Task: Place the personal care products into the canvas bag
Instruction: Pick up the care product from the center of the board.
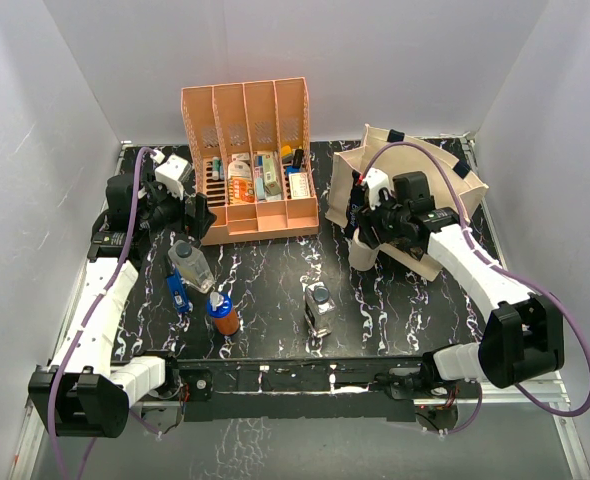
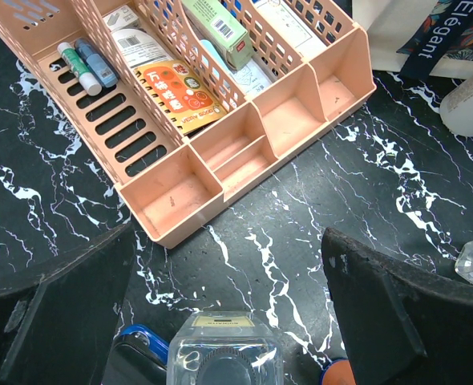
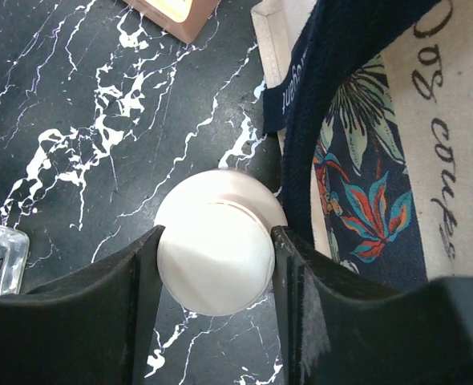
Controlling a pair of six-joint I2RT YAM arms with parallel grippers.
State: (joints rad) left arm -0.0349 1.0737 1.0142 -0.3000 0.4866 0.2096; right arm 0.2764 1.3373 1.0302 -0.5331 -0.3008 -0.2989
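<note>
The cream canvas bag [image 1: 445,175] lies at the back right, its printed side and navy strap [image 3: 333,120] beside my right gripper. My right gripper [image 1: 359,228] [image 3: 216,241] is shut on the top of an upright white cylinder bottle [image 1: 361,252] [image 3: 214,253], both fingers against its sides, right next to the bag. My left gripper [image 1: 197,218] [image 2: 228,289] hangs open above a clear grey-capped bottle [image 1: 190,262] [image 2: 224,353]. Close by stand a small blue bottle [image 1: 178,292], an orange-brown blue-capped bottle [image 1: 222,312] and a clear square dark-capped bottle [image 1: 319,307].
The orange four-slot file rack [image 1: 247,160] [image 2: 220,160] stands at the back middle, holding flat packs and pens. White walls close in the black marbled table [image 1: 265,275] on three sides.
</note>
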